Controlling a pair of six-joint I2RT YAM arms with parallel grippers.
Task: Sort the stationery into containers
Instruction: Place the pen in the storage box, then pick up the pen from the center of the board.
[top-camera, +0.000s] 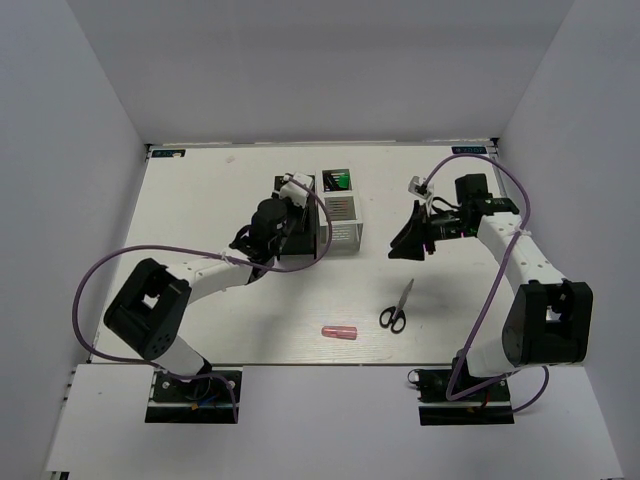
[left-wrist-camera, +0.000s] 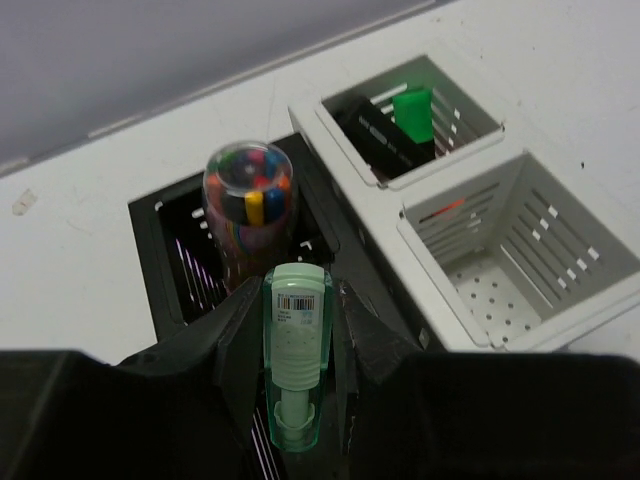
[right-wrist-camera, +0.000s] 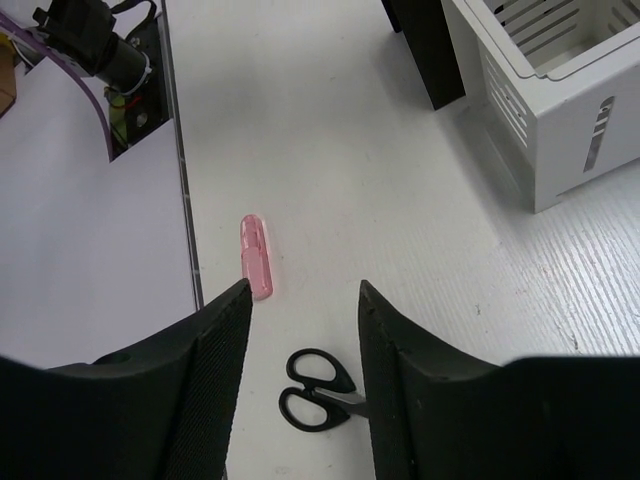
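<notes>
My left gripper (left-wrist-camera: 296, 335) is shut on a pale green stubby tube (left-wrist-camera: 296, 350), held over the black mesh organiser (left-wrist-camera: 165, 265); from above it (top-camera: 285, 215) sits over that organiser (top-camera: 322, 238). The white organiser (left-wrist-camera: 400, 215) stands right beside it, a green-and-black highlighter (left-wrist-camera: 412, 110) in its far compartment, its near compartment bare. My right gripper (right-wrist-camera: 305, 300) is open and empty above the black-handled scissors (right-wrist-camera: 318, 388). A pink stubby tube (right-wrist-camera: 255, 257) lies on the table to the left of them. In the top view the scissors (top-camera: 397, 308) and pink tube (top-camera: 339, 331) lie near the front edge.
A clear jar (left-wrist-camera: 248, 205) of coloured bits stands in the black organiser's compartment, just ahead of the held tube. The white organiser (right-wrist-camera: 560, 110) and a corner of the black one (right-wrist-camera: 425, 50) show beyond my right gripper (top-camera: 406, 246). White walls enclose the table.
</notes>
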